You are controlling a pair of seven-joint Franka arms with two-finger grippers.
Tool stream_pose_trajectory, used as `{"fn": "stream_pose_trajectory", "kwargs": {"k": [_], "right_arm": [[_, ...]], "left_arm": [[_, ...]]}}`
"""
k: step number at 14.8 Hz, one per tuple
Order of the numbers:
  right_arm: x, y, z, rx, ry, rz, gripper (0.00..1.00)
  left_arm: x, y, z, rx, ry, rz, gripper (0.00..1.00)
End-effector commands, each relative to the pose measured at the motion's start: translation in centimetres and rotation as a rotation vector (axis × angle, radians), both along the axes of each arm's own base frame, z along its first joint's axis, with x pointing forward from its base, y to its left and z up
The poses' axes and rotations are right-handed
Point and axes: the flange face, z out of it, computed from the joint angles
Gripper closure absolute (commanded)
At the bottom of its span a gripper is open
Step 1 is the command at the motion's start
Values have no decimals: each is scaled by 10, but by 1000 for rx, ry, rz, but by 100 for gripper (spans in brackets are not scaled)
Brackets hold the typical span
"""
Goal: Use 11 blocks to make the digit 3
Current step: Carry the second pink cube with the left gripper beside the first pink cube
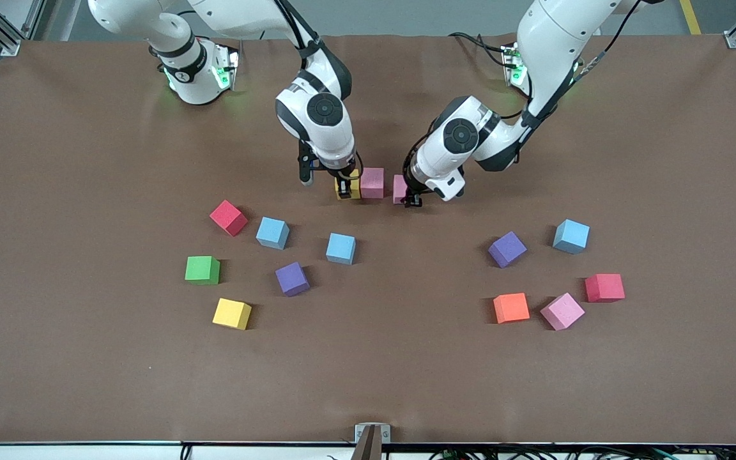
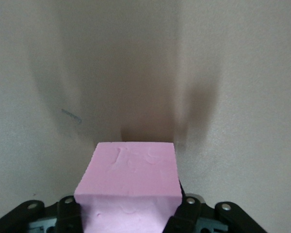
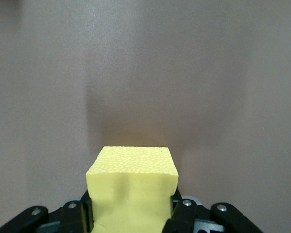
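Note:
My right gripper [image 1: 345, 189] [image 3: 131, 218] is shut on a yellow cube [image 1: 350, 185] [image 3: 132, 187], low at the table beside a free pink cube [image 1: 372, 183]. On that cube's side toward the left arm's end, my left gripper [image 1: 413, 199] [image 2: 127, 216] is shut on a second pink cube [image 1: 399, 189] [image 2: 128, 182], a small gap away. Loose blocks lie nearer the front camera: red [image 1: 228, 217], light blue [image 1: 273, 232], light blue [image 1: 341, 248], purple [image 1: 292, 278], yellow [image 1: 232, 314], purple [image 1: 506, 249], light blue [image 1: 571, 236], red [image 1: 604, 287], orange [image 1: 511, 307], pink [image 1: 561, 311].
A green cube [image 1: 202, 269] sits among the loose blocks toward the right arm's end. The brown table cover [image 1: 368, 370] stretches bare in a wide strip between the two block clusters and along the front edge.

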Motion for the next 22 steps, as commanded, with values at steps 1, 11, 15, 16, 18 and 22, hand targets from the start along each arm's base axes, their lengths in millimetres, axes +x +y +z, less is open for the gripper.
{"fn": "stream_pose_trajectory", "kwargs": {"k": [1,11,15,16,18,22], "right_arm": [[2,6,-5,6,8,-23,98],[-1,3,-8,-18,30,-17,85],[-2,3,-8,-19,31,-14,84],[-2,3,-8,-19,31,-12,84],[-2,3,-8,-18,30,-14,83],[-1,6,-5,-10,24,-8,83]], "left_arm": [[-6,-6,-2,-4,-2,10,78],[-13,-15,-4,-5,7,50,78],[-13,-17,-3,-7,6,48,78],[-13,-17,-3,-7,5,47,78],[-14,-19,-5,-8,9,45,78],[-14,-21,-7,-10,10,42,78]]}}
